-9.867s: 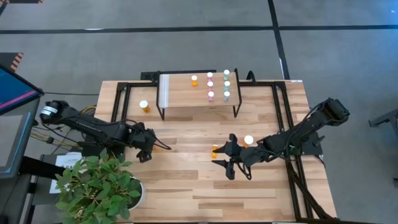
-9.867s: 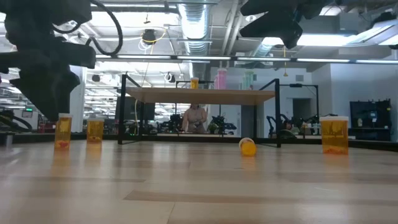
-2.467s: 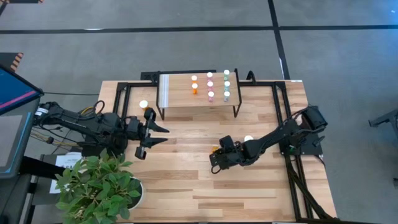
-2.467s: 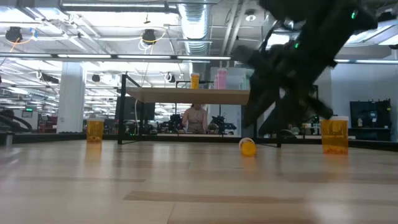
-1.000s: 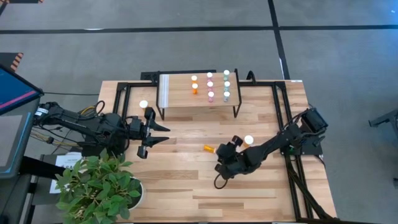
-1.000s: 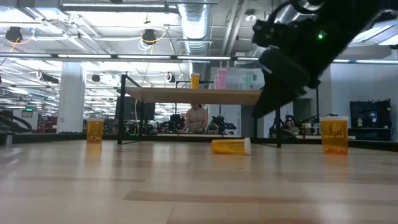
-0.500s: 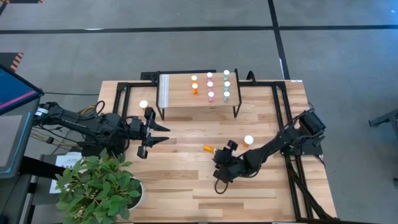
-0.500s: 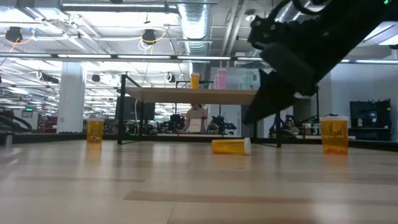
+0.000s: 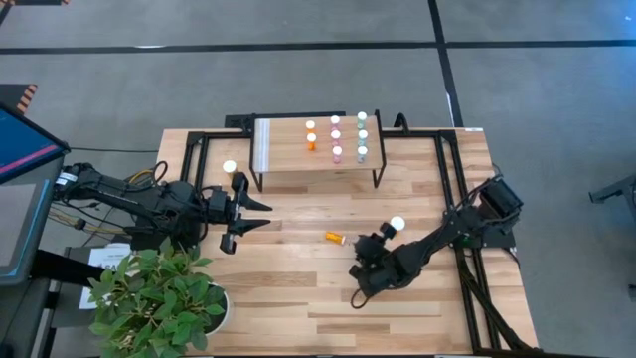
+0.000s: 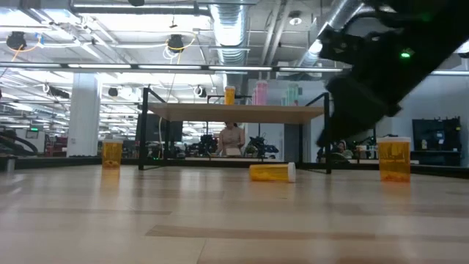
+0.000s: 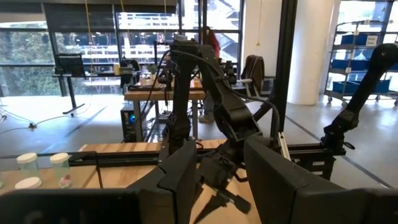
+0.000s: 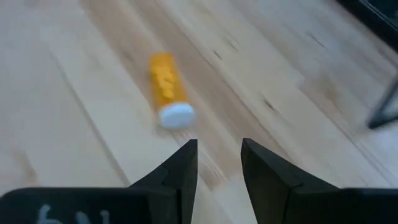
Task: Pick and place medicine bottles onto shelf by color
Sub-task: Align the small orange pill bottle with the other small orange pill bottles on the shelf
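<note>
A small orange bottle [image 9: 335, 238] lies on its side on the table, its white cap [image 12: 176, 115] toward my right gripper [image 9: 360, 274]. That gripper stands open just short of the bottle [image 12: 166, 87], slanting down, and touches nothing. The shelf [image 9: 283, 159] at the far middle carries two orange bottles [image 9: 310, 134], three pink ones [image 9: 336, 135] and three green ones [image 9: 362, 133], all upright. Two larger orange bottles stand on the table, one [image 9: 230, 168] left of the shelf and one [image 9: 397, 225] beside my right arm. My left gripper [image 9: 260, 216] hovers open, level, near the shelf's left legs.
A potted plant [image 9: 159, 298] sits at the near left corner. Black frame rails [image 9: 447, 189] run along the table's left, right and far sides. Bare wood lies between the lying bottle [image 10: 272, 172] and the near edge. A person [image 10: 231, 139] is in the room behind.
My right gripper has shifted a little toward the table's right edge and its wrist has turned. The small orange bottle still lies on its side but has swung round.
</note>
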